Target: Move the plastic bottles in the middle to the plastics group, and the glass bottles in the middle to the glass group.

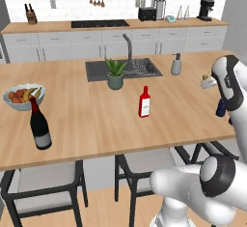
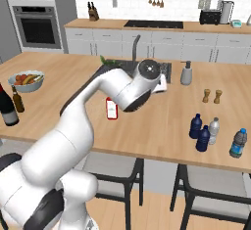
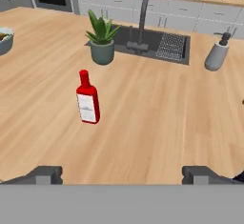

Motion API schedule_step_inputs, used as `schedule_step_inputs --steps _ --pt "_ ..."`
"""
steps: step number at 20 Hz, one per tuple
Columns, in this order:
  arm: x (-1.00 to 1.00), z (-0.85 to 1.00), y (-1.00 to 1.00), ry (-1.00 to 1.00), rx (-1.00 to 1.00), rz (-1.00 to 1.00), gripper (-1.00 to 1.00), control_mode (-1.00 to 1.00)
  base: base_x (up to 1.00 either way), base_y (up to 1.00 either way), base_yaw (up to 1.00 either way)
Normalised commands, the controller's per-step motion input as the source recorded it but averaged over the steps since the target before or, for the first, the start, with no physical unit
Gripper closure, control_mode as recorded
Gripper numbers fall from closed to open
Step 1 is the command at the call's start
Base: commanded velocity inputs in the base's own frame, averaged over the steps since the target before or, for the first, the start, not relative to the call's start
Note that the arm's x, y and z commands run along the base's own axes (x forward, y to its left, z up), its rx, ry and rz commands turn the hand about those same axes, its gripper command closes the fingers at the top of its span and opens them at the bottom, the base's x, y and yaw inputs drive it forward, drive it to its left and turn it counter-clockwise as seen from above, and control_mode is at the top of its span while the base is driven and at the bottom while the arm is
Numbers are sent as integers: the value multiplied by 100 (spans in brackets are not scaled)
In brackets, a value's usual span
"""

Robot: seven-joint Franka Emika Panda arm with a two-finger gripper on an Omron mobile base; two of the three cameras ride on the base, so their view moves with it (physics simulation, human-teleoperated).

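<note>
The slim red glass bottle [image 1: 144, 102] with a white label stands upright mid-counter, also seen in the right base view [image 2: 112, 109] and the hand view [image 3: 88, 99]. My gripper [image 3: 124, 175] is open, its fingertips [image 3: 45, 175] far apart with nothing between them; the red bottle is ahead and left of centre, well clear of it. Two navy plastic bottles [image 2: 196, 126] [image 2: 203, 138] stand together at the counter's right front, right beside the pale grey bottle [image 2: 213, 130]. The dark wine bottle [image 1: 40, 124] stands at the left front.
A potted plant [image 3: 101, 44] and sink [image 1: 144, 68] lie behind the red bottle, a soap dispenser [image 2: 186, 73] to their right. A fruit bowl [image 1: 23, 97] sits far left. Two shakers [image 2: 212, 96] and a clear blue-capped bottle [image 2: 238, 143] stand on the right.
</note>
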Motion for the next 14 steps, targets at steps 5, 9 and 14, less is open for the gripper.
schedule_step_inputs --steps 5,9,14 --pt "7 6 100 14 -3 0 -100 -100 0 0 0" --pt "29 0 99 29 -9 -7 -100 -100 0 0 0" --pt "44 1 74 37 -5 -9 -100 -100 0 0 0"
